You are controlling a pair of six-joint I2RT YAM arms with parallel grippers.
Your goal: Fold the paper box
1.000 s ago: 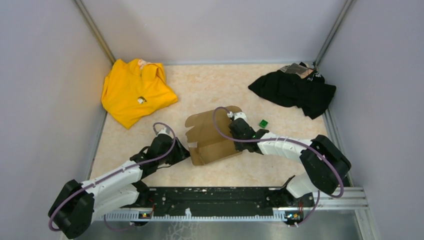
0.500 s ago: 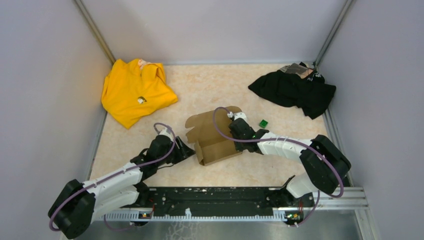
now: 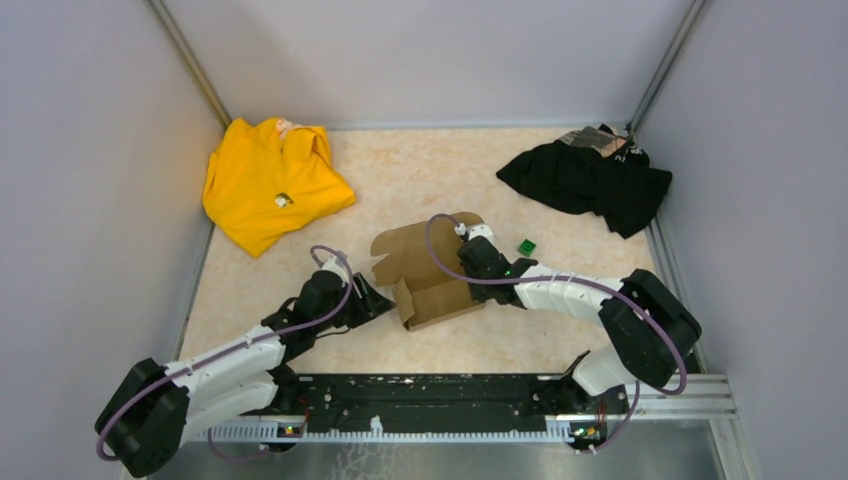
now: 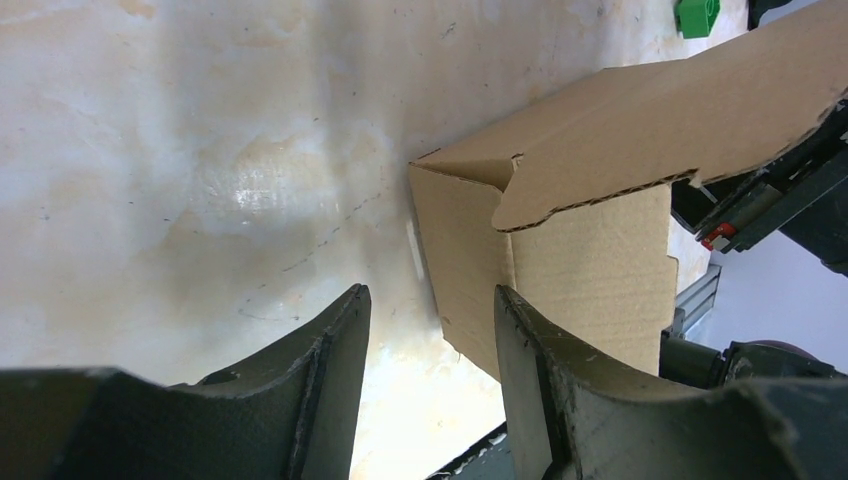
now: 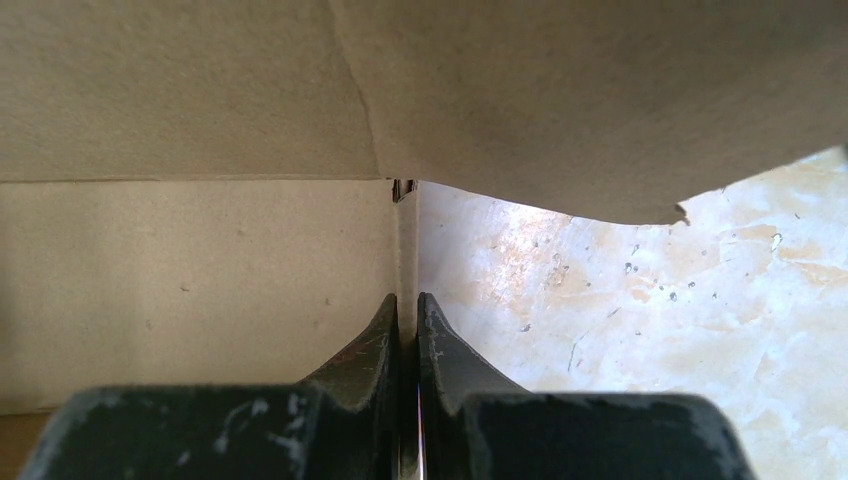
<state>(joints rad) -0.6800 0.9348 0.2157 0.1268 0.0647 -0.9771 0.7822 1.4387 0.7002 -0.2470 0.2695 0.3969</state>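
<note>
Right jaws clamped on paper box (image 3: 425, 295) wall at 3 o'clock, likely anchoring it; left jaws apart at 9 o'clock, seemingly ready for flap.

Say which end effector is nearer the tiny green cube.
Right. The right end effector grips the brown cardboard box beside the green cube; the left end effector is beyond that box.

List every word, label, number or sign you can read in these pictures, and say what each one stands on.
No text can be read in any view.
Yellow garment: a small emblem, too small to read.
Black garment: a pale printed patch at its far edge, blurred.
Box: plain brown, no print showing.
Green cube: no marks visible.
</note>
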